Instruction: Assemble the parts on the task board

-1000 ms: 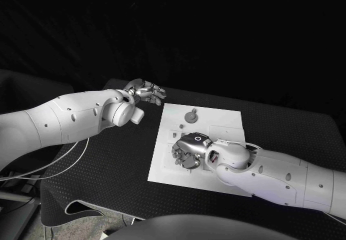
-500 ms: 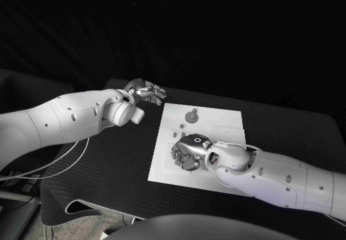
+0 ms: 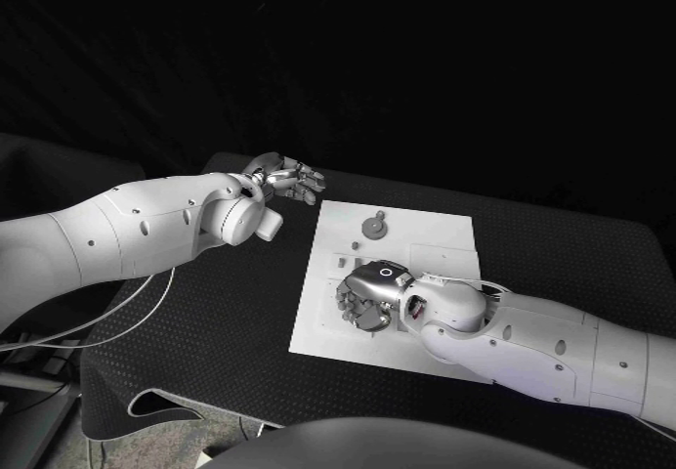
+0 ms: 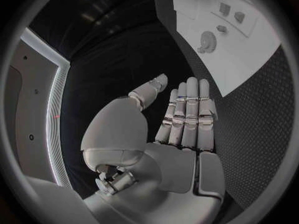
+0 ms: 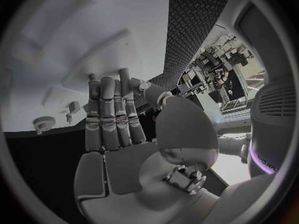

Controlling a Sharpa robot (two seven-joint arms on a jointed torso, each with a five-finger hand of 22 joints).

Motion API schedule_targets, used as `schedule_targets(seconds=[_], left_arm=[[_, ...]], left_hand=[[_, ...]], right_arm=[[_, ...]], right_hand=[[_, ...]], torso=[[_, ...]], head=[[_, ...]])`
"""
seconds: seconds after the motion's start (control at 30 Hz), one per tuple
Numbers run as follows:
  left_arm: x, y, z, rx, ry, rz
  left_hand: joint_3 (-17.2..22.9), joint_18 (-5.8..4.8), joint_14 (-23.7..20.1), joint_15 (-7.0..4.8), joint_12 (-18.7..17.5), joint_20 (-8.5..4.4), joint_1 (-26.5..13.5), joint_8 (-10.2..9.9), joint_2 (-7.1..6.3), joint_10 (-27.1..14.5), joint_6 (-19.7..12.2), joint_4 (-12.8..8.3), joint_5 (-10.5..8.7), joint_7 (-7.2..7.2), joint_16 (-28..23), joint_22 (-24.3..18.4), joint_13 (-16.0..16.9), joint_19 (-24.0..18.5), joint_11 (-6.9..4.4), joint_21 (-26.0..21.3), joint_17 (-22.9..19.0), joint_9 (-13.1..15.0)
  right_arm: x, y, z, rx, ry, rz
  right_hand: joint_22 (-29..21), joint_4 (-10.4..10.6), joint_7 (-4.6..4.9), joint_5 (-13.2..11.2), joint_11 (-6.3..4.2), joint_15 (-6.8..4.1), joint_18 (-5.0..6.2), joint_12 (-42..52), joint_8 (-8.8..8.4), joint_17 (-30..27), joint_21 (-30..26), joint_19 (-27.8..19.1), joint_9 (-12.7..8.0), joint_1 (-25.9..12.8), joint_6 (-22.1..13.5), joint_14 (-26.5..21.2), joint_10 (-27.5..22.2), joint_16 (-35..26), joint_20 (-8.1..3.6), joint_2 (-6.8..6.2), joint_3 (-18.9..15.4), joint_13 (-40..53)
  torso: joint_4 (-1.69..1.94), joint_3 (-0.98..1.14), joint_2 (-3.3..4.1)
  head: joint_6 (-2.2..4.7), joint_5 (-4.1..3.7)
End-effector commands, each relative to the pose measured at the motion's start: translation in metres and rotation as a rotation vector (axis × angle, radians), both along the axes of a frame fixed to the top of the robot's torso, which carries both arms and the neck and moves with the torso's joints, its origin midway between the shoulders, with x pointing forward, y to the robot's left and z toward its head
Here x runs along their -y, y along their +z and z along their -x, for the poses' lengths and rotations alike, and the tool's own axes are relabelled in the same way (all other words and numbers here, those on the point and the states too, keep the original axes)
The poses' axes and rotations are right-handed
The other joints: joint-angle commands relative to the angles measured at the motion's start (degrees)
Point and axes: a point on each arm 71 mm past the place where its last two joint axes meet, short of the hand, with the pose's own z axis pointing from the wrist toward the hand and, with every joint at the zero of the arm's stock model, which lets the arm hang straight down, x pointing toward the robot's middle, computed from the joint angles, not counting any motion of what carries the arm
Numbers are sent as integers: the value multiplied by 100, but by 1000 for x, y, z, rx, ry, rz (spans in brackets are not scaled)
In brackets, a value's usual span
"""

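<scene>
Head view has the white task board [image 3: 423, 244] sitting about mid-table on the black table [image 3: 184, 342], a bit toward the right side. Near the board's far edge there's a round grey part [image 3: 373, 228] with a small peg [image 3: 378, 214] just beyond it, and a couple of tiny grey parts [image 3: 343, 261] along the board's left edge.

Right hand [image 3: 369, 296] is down over the left-middle of the board, palm facing the plate, close to those small pieces. From the right wrist view its fingers [image 5: 109, 112] are stretched out straight and side by side, with a small grey peg gripped between thumb and index fingertip. Can't really tell if the fingertips are touching the board or just over it. That same view picks up the round grey part [image 5: 44, 123] and a small piece [image 5: 74, 107] sitting on the board [image 5: 74, 45] past the fingertips.

Left hand [image 3: 286, 178] is off the board, over the bare black cloth just beyond the board's far-left corner. Left wrist view shows its fingers [image 4: 190, 109] flat and extended together, thumb out, holding nothing, with the board [image 4: 243, 64] and the round grey part [image 4: 207, 41] off ahead of it.
</scene>
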Motion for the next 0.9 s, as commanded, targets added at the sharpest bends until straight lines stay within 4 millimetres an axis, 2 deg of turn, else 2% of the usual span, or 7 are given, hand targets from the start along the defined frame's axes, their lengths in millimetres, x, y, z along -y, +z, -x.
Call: schedule_targets(seconds=[0.03, 0.63, 0.83, 0.9], left_arm=[[2, 1, 0, 1, -16, 8], [4, 1, 0, 1, -17, 8], [3, 1, 0, 0, -16, 8], [3, 1, 0, 0, -16, 8]], left_hand=[[-29, -20, 21, 17, 34, 26, -60, 40, 10, -43, -40, -1, 3, -12, -24, -9, -7, -13, 2, -34, 10, -9], [-29, -20, 22, 17, 37, 27, -59, 43, 12, -45, -43, -1, 2, -11, -33, -10, -8, -14, 2, -33, 22, -11], [-29, -20, 22, 18, 37, 27, -60, 44, 12, -46, -43, -1, 1, -11, -36, -11, -8, -15, 2, -33, 26, -12], [-29, -20, 22, 18, 37, 27, -60, 44, 11, -46, -44, -1, 1, -11, -37, -11, -8, -15, 2, -33, 27, -12]], right_arm=[[1, -5, 1, 13, 8, 47], [-3, -9, 5, -18, 24, 42], [-3, -11, 7, -31, 26, 36], [-3, -11, 6, -31, 25, 35]], right_hand=[[136, 5, 16, 6, -6, -28, 76, 0, 14, 7, 28, 38, 2, -15, 40, -4, 50, 35, -8, 50, 32, -8], [135, -15, 30, 5, 9, -17, 76, -32, -10, 2, 36, 9, -5, -41, 15, -38, 18, 39, 1, 17, 35, -9], [137, 10, 101, -5, 70, 26, 76, -136, -105, -8, 56, -53, -39, -178, -132, -118, -125, 47, 26, -280, -94, -32], [138, 30, 109, -6, 78, 31, 76, -149, -117, -8, 64, -59, -44, -198, -149, -127, -141, 55, 27, -322, -124, -34]], torso=[[2, 2, 0], [3, -3, 2], [2, -3, -2], [1, -4, -2]], head=[[-5, 3], [-31, -6], [-43, 0], [-46, 1]])
